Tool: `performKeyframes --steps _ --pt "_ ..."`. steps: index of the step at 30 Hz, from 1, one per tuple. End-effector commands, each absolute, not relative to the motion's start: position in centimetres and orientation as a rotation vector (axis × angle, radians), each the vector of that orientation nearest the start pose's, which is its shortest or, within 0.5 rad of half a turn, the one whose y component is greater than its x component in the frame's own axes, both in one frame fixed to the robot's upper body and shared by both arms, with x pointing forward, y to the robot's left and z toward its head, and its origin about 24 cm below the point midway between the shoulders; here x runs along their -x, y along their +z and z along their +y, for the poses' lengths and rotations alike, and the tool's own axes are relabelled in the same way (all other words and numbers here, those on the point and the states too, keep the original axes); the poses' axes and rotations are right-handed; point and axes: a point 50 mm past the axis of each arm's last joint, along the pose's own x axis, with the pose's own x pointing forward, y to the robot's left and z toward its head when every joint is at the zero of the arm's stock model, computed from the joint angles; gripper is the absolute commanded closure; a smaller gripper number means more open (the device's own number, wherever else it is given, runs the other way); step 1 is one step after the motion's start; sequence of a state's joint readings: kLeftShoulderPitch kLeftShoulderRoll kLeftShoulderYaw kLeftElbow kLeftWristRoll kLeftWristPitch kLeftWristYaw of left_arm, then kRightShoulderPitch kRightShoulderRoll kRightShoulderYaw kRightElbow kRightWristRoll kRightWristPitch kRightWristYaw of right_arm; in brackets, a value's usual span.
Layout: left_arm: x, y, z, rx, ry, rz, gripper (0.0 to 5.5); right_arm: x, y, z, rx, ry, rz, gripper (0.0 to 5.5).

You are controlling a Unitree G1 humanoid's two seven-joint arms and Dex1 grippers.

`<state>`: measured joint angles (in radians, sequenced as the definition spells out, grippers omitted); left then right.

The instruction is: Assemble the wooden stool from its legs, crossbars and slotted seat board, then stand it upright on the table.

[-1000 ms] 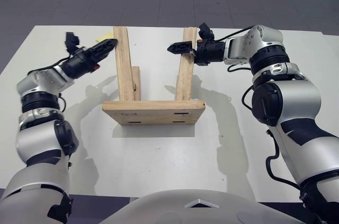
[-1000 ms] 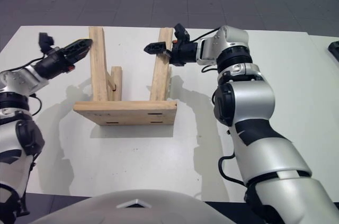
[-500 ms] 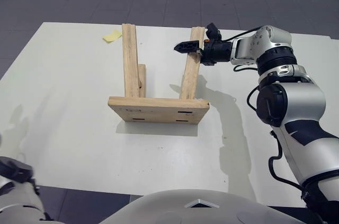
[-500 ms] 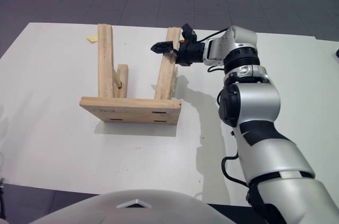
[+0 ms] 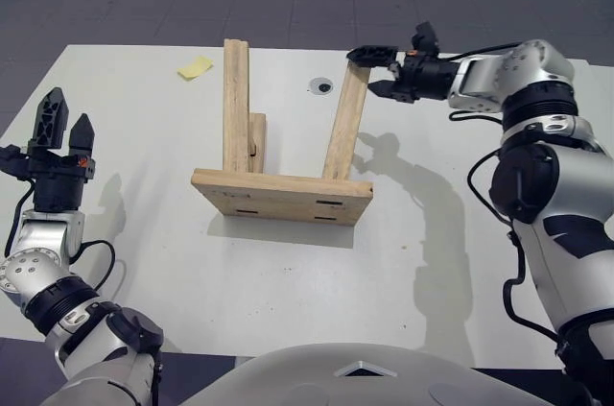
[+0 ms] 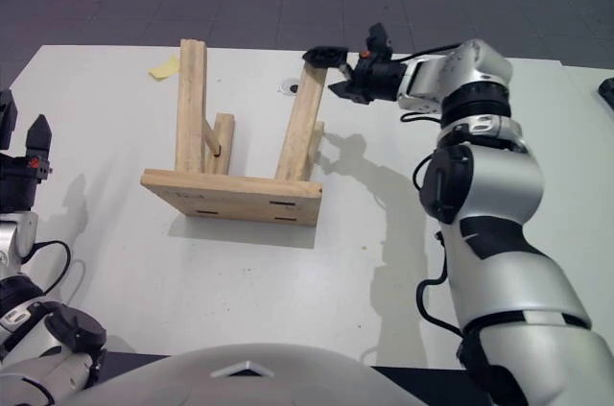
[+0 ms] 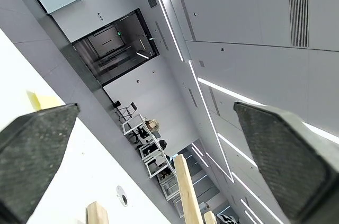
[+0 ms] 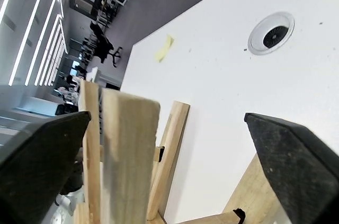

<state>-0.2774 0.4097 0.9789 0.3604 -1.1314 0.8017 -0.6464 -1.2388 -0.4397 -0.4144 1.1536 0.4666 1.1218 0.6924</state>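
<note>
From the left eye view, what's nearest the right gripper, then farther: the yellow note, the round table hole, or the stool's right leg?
From the right gripper:
1. Stool's right leg: its top is right at the open jaws.
2. Round table hole: just left of that leg.
3. Yellow note: far off on the left side.

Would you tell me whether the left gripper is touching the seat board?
Apart: the left eye view shows bare table between the left gripper and the seat board.
</note>
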Motion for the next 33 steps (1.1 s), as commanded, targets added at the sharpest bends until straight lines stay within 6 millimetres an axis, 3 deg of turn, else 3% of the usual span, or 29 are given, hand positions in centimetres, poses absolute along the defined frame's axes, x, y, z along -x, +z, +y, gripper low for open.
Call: performKeyframes --steps 1,3,5,9,12,17,21,25,28,33 --pt "-23.7 11.2 34.0 1.020 -0.298 -0.266 0.10 -38.0 20.4 -22.7 -0.899 0.630 0.394 0.12" --pt "-23.2 12.6 32.2 0.819 -0.411 -0.180 0.10 -36.8 23.0 -25.3 -0.740 0.616 0.147 0.12" --pt "-22.7 14.0 30.2 0.545 -0.505 -0.010 0.10 -34.1 23.8 -26.3 -0.424 0.549 -0.019 0.12" --pt "-22.6 17.0 28.7 0.148 -0.577 0.120 0.10 -29.6 21.7 -24.8 -0.009 0.581 -0.102 0.12" --pt "-22.6 18.9 28.0 0.061 -0.700 0.118 0.10 -27.3 20.3 -24.1 0.105 0.688 -0.090 0.12" --pt "-22.1 18.6 28.0 0.042 -0.809 0.188 0.10 -23.7 18.6 -24.1 0.109 0.962 0.071 0.12" --pt "-20.0 18.9 27.4 0.051 -0.933 0.210 0.10 -21.4 18.1 -22.9 0.063 1.130 0.186 0.12" --pt "-19.0 18.7 28.2 0.101 -0.962 0.226 0.10 -21.2 17.2 -21.2 0.016 1.220 0.229 0.12" --pt "-19.6 17.9 28.7 0.110 -0.935 0.242 0.10 -21.8 16.2 -20.0 -0.018 1.237 0.236 0.12" --pt "-21.0 16.2 27.6 0.132 -0.964 0.288 0.10 -22.7 14.7 -19.2 -0.040 1.228 0.265 0.12"
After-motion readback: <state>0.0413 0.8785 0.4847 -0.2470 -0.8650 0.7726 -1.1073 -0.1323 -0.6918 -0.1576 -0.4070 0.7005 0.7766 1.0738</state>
